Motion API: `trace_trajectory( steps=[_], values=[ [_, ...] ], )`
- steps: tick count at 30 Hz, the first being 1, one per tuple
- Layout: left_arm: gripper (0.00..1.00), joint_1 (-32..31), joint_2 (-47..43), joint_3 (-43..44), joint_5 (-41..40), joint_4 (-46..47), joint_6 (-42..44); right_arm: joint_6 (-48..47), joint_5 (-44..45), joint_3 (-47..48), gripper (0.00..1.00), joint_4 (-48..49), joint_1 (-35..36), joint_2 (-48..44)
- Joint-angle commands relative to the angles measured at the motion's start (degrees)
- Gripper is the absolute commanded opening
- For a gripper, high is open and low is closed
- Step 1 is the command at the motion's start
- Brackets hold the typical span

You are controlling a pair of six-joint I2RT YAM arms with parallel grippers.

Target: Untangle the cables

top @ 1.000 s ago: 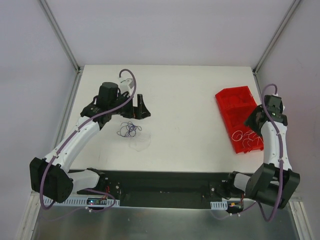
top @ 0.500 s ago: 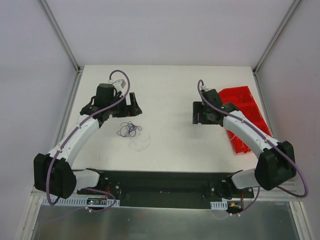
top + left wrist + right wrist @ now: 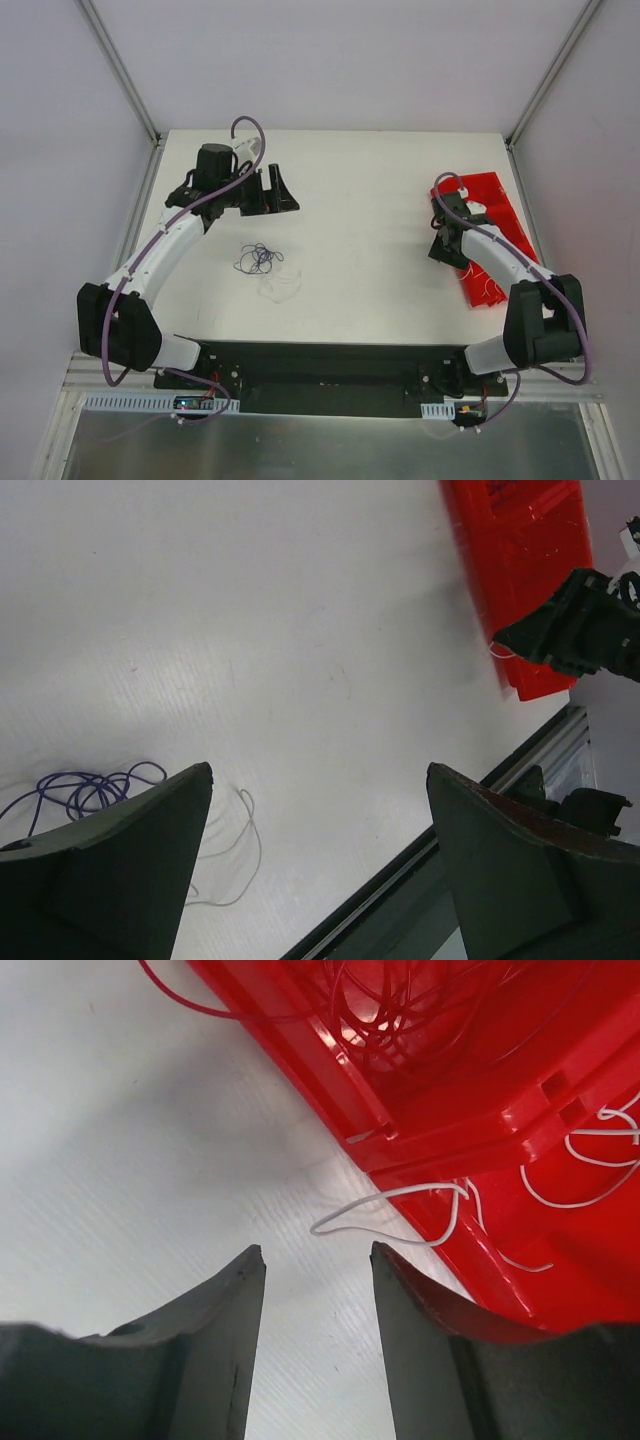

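Note:
A small tangle of thin purple cables lies on the white table, with a pale white strand curled just beside it. My left gripper hovers beyond the tangle, open and empty. Red cables fill one compartment of the red tray, and white cables lie in another. One white strand hangs over the tray's rim onto the table. My right gripper sits just short of that strand, open, with nothing between its fingers.
The red tray stands along the table's right side, with the right gripper at its left edge. A black rail runs along the table's near edge. Metal frame posts rise at the back corners.
The right arm swung from the tray's right side out toward the table's middle, then back to the tray's left edge, its jaws narrowing. The left gripper drew slightly farther from the purple tangle.

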Motion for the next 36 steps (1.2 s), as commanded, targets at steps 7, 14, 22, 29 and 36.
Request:
trace_trajectory(
  steps=[7,14,22,29,36],
  values=[
    [0.87,-0.07,-2.05,-3.37,4.83,1.98,1.40,11.92,9.35,4.92,0.48,-2.09,0.34,9.60],
    [0.87,-0.07,-4.42,-4.51,5.09,2.33,1.58,11.67,11.55,4.40,0.06,-5.86,0.17,4.79],
    [0.87,-0.07,-6.45,-5.13,7.11,3.56,0.44,4.20,5.68,-1.22,0.01,-1.75,-12.03,-10.43],
    [0.88,-0.07,-7.41,-6.36,7.73,4.97,-0.35,1.47,-5.04,-3.16,0.01,6.35,-29.09,-3.41],
    [0.88,-0.07,-7.24,-6.62,8.26,5.23,-0.44,0.06,-16.65,0.08,0.01,7.50,-36.04,5.99]
  ],
)
